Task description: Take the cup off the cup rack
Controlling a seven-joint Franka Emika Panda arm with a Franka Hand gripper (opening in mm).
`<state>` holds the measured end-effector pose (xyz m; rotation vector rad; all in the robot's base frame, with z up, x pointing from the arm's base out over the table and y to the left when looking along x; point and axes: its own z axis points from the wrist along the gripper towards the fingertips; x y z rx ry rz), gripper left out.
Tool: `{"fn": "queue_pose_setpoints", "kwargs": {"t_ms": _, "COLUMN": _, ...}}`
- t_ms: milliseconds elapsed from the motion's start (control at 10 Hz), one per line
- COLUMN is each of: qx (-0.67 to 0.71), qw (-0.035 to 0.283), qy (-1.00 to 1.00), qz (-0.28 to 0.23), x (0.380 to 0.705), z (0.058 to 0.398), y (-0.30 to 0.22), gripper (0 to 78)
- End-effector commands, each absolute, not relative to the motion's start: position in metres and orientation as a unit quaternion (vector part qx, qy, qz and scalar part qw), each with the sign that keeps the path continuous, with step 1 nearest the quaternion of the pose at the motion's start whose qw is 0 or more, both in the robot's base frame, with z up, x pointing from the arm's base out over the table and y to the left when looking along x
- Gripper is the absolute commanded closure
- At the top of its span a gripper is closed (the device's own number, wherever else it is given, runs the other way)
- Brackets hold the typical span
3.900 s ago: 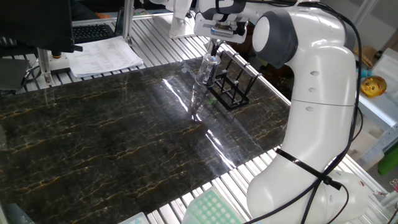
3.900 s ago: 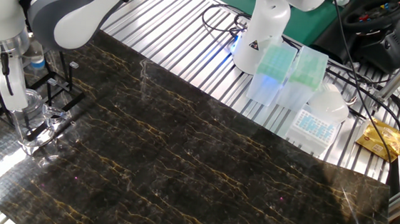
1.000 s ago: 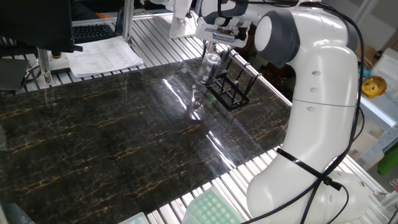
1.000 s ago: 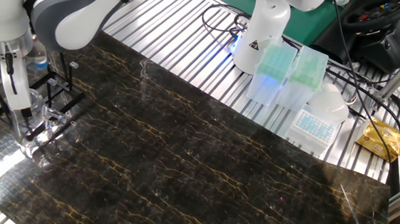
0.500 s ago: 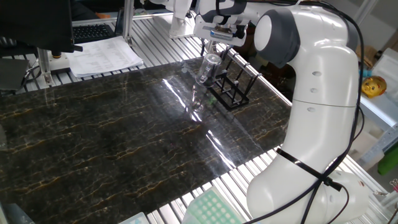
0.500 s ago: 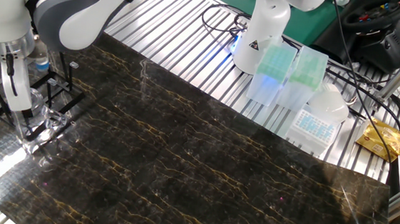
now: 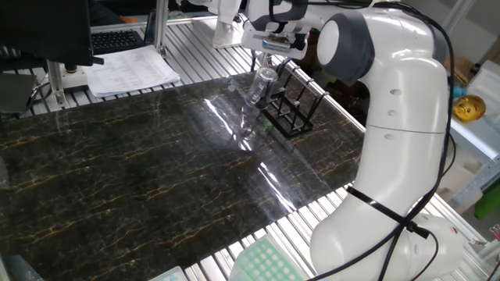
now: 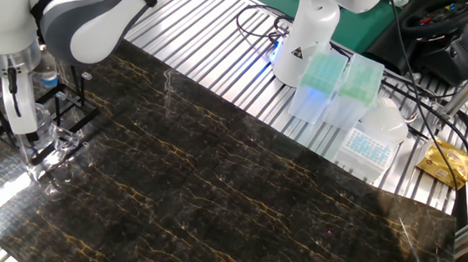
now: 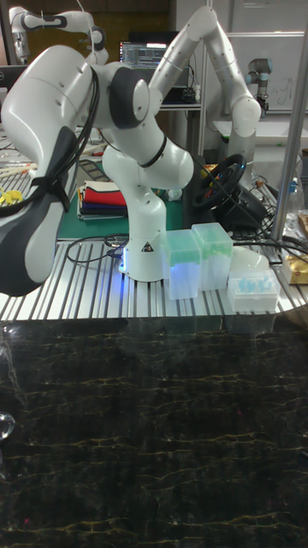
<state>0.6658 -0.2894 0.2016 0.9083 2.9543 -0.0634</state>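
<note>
The clear glass cup point(image 7: 259, 83) is tilted just left of the black thin-barred cup rack point(image 7: 291, 110), above the dark marble table. My gripper point(image 7: 266, 64) comes down from above and is open at the cup's rim. In the other fixed view the white fingers point(image 8: 14, 101) are open at the cup point(image 8: 41, 121) in front of the rack point(image 8: 67, 101), with the cup's glint mirrored on the tabletop below. The tall fixed view shows neither the gripper nor the rack.
My white arm point(image 7: 391, 117) arches over the table's right side. Papers point(image 7: 129, 72) and a keyboard lie at the back left. Green and white tip boxes point(image 8: 328, 86) and a yellow bag point(image 8: 445, 161) sit on the ribbed bench beyond the table.
The gripper and the cup have hardly moved, and the cup tilts about the same. The rack has stayed put.
</note>
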Motion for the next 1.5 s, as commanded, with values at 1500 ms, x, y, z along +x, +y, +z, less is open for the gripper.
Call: {"fn": "queue_pose_setpoints", "kwargs": {"t_ms": 1500, "qx": 0.293, "qw": 0.018, "qy": 0.955, "qz": -0.036, "x": 0.674, "z": 0.179, "y": -0.291, "gripper": 0.2}}
